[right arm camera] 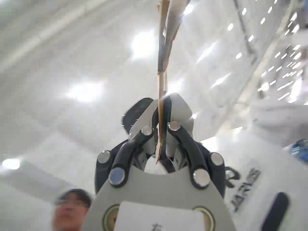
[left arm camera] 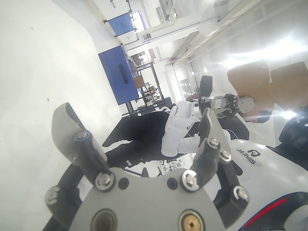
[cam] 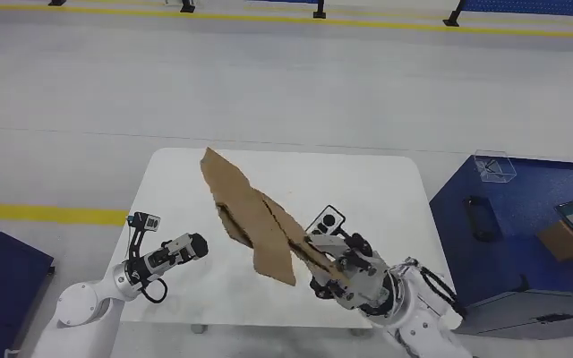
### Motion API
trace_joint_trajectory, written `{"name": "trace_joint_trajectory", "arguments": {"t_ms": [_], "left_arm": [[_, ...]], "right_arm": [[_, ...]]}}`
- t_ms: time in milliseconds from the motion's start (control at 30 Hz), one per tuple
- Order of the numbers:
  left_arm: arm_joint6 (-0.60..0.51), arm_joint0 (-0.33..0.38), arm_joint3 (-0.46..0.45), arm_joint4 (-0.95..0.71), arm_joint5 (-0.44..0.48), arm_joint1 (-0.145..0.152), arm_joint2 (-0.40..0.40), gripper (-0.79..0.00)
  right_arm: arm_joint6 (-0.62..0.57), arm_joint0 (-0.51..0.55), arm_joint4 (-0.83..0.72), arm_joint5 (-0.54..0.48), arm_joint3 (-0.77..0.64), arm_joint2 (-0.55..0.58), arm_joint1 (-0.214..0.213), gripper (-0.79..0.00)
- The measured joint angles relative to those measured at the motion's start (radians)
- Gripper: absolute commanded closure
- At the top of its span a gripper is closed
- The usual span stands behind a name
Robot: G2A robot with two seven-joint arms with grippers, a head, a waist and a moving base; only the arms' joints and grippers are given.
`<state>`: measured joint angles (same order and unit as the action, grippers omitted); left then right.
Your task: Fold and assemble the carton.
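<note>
A flat brown carton [cam: 251,215] is held up above the white table [cam: 376,188], slanting from the far middle down toward the near right. My right gripper [cam: 333,266] is shut on its lower near edge. In the right wrist view the carton [right arm camera: 163,39] runs edge-on out from between the pads of the right gripper [right arm camera: 160,104]. My left gripper [cam: 199,243] hangs open over the near left of the table, apart from the carton. In the left wrist view the left gripper [left arm camera: 137,116] holds nothing, with the carton [left arm camera: 272,82] and the right gripper [left arm camera: 237,103] farther off.
A blue cabinet [cam: 501,233] with a clear box [cam: 493,166] on it stands right of the table. Another blue unit [cam: 18,268] sits at the near left. Yellow floor lines [cam: 54,215] run past the table.
</note>
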<state>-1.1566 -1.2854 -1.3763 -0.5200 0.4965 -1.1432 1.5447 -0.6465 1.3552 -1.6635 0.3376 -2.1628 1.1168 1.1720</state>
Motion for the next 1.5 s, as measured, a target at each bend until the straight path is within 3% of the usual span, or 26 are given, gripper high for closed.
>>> {"name": "trace_joint_trajectory", "arguments": {"t_ms": [333,433,533,767,933,1100,1300,1400,1500], "left_arm": [[0.000,0.000,0.000,0.000,0.000,0.000,0.000,-0.785],[0.000,0.000,0.000,0.000,0.000,0.000,0.000,-0.785],[0.000,0.000,0.000,0.000,0.000,0.000,0.000,-0.785],[0.000,0.000,0.000,0.000,0.000,0.000,0.000,-0.785],[0.000,0.000,0.000,0.000,0.000,0.000,0.000,-0.785],[0.000,0.000,0.000,0.000,0.000,0.000,0.000,-0.785],[0.000,0.000,0.000,0.000,0.000,0.000,0.000,-0.785],[0.000,0.000,0.000,0.000,0.000,0.000,0.000,-0.785],[0.000,0.000,0.000,0.000,0.000,0.000,0.000,-0.785]], "right_arm": [[0.130,0.034,-0.878,0.393,0.070,-0.186,0.021,0.000],[0.162,0.033,-0.990,0.407,0.082,-0.193,0.024,0.000],[0.165,0.031,-0.941,0.368,0.086,-0.170,0.028,0.000],[0.029,0.041,-0.417,0.099,0.030,-0.051,0.036,0.000],[-0.050,0.046,0.055,-0.181,-0.012,0.055,0.033,0.000],[-0.056,0.078,0.611,-0.532,-0.046,0.142,0.027,0.000],[0.021,0.128,1.199,-0.852,-0.078,0.199,0.029,0.000],[0.088,0.151,1.450,-0.893,-0.095,0.203,0.032,0.000],[0.114,0.154,1.515,-0.890,-0.099,0.198,0.033,0.000]]}}
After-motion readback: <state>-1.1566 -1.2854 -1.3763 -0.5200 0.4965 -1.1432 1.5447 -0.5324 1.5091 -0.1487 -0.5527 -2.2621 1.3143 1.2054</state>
